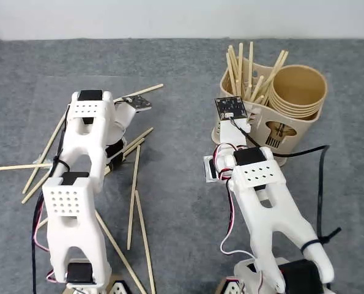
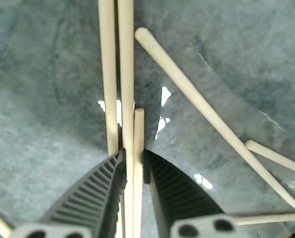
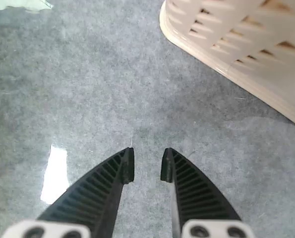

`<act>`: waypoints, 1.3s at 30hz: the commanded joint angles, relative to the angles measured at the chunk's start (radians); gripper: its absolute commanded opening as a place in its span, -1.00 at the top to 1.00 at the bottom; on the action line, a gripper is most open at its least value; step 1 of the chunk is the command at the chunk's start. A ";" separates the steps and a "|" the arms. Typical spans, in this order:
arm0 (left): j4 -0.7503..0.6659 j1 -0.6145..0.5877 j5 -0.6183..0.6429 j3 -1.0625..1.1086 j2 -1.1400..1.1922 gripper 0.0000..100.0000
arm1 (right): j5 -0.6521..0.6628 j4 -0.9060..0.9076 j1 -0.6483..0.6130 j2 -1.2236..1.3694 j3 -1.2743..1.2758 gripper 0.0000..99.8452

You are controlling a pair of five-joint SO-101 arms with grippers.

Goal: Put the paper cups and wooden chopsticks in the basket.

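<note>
My left gripper (image 2: 132, 156) is low over the grey mat, shut on two wooden chopsticks (image 2: 129, 74) that lie side by side between its fingers; a third (image 2: 107, 74) lies just outside one finger. In the high view this gripper (image 1: 122, 131) sits among scattered chopsticks (image 1: 133, 196) at the left. The tan basket (image 1: 273, 131) at the back right holds stacked paper cups (image 1: 298, 92) and several upright chopsticks (image 1: 241, 67). My right gripper (image 3: 147, 163) hangs just above bare mat beside the basket wall (image 3: 236, 44), slightly open with nothing in it.
More loose chopsticks lie on the mat: one pair left of the left arm (image 1: 44, 150), a few toward the front (image 1: 146, 245), one at the back (image 1: 144, 92). A slanting chopstick (image 2: 211, 116) lies close to the left gripper. The mat between the arms has loose chopsticks on it too.
</note>
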 commanded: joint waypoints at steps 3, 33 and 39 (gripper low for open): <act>0.002 0.006 0.006 0.004 -0.041 0.97 | 0.011 0.008 0.012 -0.044 -0.003 0.79; -0.026 0.031 0.044 0.059 -0.077 0.98 | 0.011 0.008 0.012 -0.044 -0.003 0.79; 0.041 0.031 0.046 0.059 -0.279 0.98 | 0.011 0.008 0.012 -0.044 -0.003 0.79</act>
